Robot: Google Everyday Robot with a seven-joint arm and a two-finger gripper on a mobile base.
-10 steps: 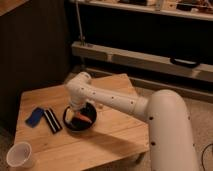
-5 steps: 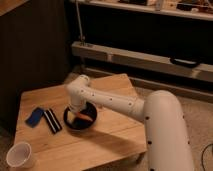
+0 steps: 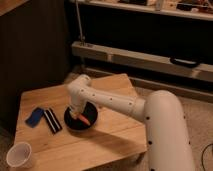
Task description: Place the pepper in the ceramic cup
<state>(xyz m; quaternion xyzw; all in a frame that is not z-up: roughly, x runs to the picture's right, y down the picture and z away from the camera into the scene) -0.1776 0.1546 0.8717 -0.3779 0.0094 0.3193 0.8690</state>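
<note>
Nearest the camera, at the table's (image 3: pixel 115 135) front left corner, the ceramic cup (image 3: pixel 19 155) is seen upright, its mouth open and nothing in it. Further back on the left, a flat blue item (image 3: pixel 35 116) and a black-and-white striped item (image 3: pixel 51 120) are laid side by side, between the cup and the black bowl (image 3: pixel 92 114).

The pepper (image 3: pixel 85 120) is found inside the black bowl, lying across its floor, well apart from the cup. The tool (image 3: pixel 76 114) is lowered into the bowl from above, its fingers slightly apart and closing, with the pepper's left end right at its tip. Whether that end is actually pinched cannot be told; no gap is visible between the two. Behind and to the right, the white arm (image 3: pixel 120 102) is bent over the table.

The pepper is judged to be light, with a smooth and probably slippery skin and a slender, tapered body. It would best be taken across its narrow width near the middle rather than at an end, so that it does not swing or slide out when lifted. Some care is called for at the bowl's rim during the lift. The cup's mouth is small, so the pepper is likely best lowered end first.
</note>
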